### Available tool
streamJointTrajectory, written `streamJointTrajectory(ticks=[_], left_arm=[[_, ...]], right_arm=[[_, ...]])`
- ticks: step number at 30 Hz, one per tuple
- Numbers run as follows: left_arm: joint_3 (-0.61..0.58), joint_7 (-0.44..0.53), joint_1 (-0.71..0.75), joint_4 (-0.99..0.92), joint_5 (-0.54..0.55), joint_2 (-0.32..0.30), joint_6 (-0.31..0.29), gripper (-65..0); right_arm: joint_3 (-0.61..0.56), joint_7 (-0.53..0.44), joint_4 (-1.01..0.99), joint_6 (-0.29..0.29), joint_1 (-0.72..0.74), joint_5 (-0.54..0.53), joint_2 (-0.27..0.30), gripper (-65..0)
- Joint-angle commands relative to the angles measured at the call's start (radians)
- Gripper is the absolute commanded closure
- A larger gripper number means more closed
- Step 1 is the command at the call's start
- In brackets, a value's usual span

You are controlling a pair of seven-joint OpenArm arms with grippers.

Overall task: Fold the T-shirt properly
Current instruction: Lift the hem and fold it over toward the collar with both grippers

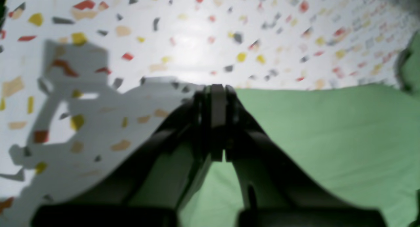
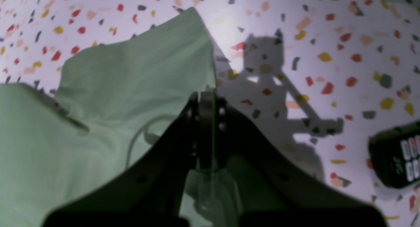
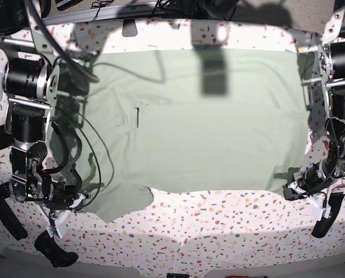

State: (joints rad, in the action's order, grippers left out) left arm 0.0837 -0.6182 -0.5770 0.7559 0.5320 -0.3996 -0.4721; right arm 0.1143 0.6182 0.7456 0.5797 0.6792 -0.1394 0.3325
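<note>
A pale sage-green T-shirt (image 3: 213, 121) lies spread nearly flat across the speckled terrazzo surface (image 3: 218, 226), filling most of the base view between the two arms. A short dark seam line (image 3: 138, 117) marks the cloth toward the right arm's side, and shadows of the rig fall over the shirt's far half.

The right hand (image 2: 207, 99) sits at the shirt's near corner on that side, its fingers pressed together on a fold of the green fabric, which rises in a peak just beyond the fingertips. A dark device with red and white buttons (image 2: 398, 154) rests on the surface, off to the side away from the shirt.

The left hand (image 1: 216, 92) is at the shirt's opposite near corner, fingers likewise pressed together at the cloth's edge, green fabric showing beneath and beside them. Whether the fingers actually trap the cloth cannot be told from the blurred wrist view.
</note>
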Motion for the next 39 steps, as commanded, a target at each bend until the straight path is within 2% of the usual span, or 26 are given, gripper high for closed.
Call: streamJointTrajectory(ticks=[1, 8, 15, 21, 24, 28, 33, 39], left_arm=[[0.002, 0.003, -0.035, 0.03, 0.025, -0.016, -0.003, 0.0], [0.002, -0.011, 0.016, 0.147, 0.026, -0.016, -0.004, 0.0], [0.002, -0.028, 0.084, 0.252, 0.027, -0.016, 0.0, 0.0], [0.002, -0.045, 0.084, 0.259, 0.027, -0.016, 0.001, 0.0], [0.002, -0.108, 0.084, 0.28, 0.027, -0.018, 0.013, 0.0], [0.002, -0.13, 0.09, 0.314, 0.029, -0.049, 0.055, 0.0], [0.002, -0.197, 0.149, 0.418, 0.135, -0.117, 0.056, 0.0], [0.002, -0.197, 0.278, 0.546, 0.135, -0.138, 0.056, 0.0]], right_arm=[[0.003, -0.027, 0.014, 0.016, 0.043, -0.027, 0.011, 0.0], [0.003, -0.032, 0.056, 0.017, 0.016, -0.035, 0.011, 0.0], [0.003, -0.019, 0.305, 0.012, -0.13, -0.048, 0.011, 0.0], [0.003, -0.014, 0.495, -0.055, -0.248, -0.048, 0.011, 0.0], [0.007, 0.008, 0.578, -0.072, -0.301, -0.048, 0.011, 0.0], [0.033, 0.034, 0.679, -0.075, -0.373, -0.048, 0.011, 0.0], [0.09, 0.059, 0.77, -0.084, -0.451, -0.048, 0.011, 0.0], [0.156, 0.064, 0.865, -0.083, -0.532, -0.048, 0.011, 0.0]])
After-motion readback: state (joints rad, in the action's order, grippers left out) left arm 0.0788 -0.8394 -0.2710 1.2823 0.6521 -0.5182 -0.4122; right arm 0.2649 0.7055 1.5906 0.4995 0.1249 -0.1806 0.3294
